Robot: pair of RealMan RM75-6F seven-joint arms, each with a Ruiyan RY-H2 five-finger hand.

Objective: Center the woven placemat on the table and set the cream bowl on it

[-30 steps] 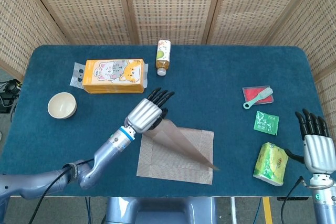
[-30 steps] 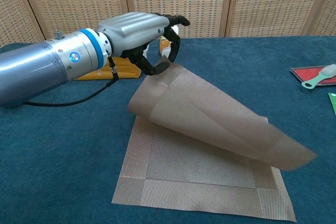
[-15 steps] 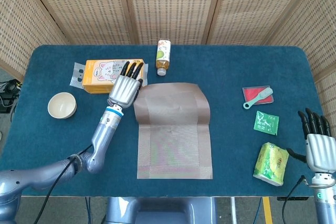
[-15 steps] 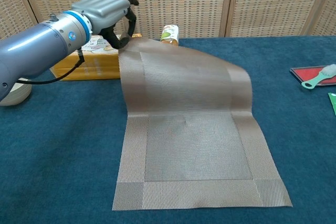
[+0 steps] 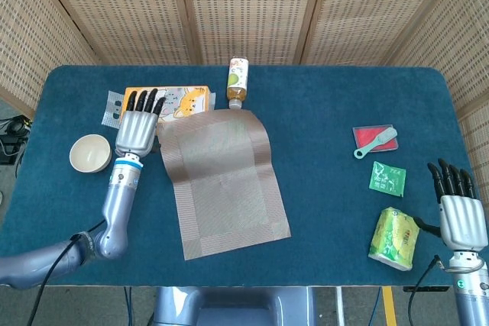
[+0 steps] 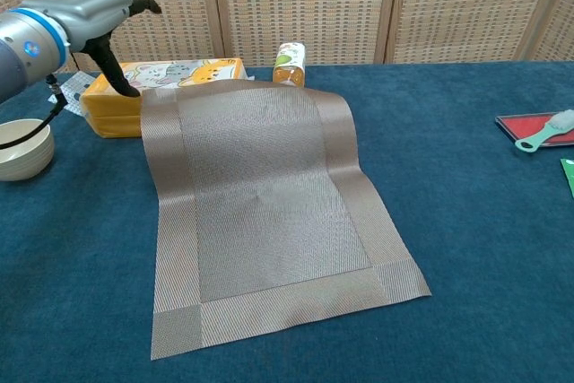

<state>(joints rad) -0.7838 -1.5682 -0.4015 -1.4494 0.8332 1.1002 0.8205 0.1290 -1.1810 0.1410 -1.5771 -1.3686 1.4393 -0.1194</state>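
Observation:
The brown woven placemat (image 5: 224, 182) (image 6: 260, 213) is unfolded, left of the table's middle, its near part flat and its far edge lifted. My left hand (image 5: 137, 130) (image 6: 85, 17) is open beside the mat's far left corner, in front of the orange box. The cream bowl (image 5: 90, 153) (image 6: 23, 150) stands on the table at the far left, left of that hand and apart from the mat. My right hand (image 5: 455, 213) hovers at the table's near right edge, fingers spread, holding nothing.
An orange cat-print box (image 5: 173, 101) (image 6: 170, 85) and a small bottle (image 5: 238, 82) (image 6: 289, 64) stand just behind the mat. On the right are a red tray with a mint brush (image 5: 375, 140) (image 6: 542, 130), a green sachet (image 5: 387, 179) and a green packet (image 5: 394, 237).
The left hand has dragged the mat's far corner leftward and toward the box. The mat has unfolded from a doubled-over flap to nearly flat and now lies skewed left. The right hand barely moved.

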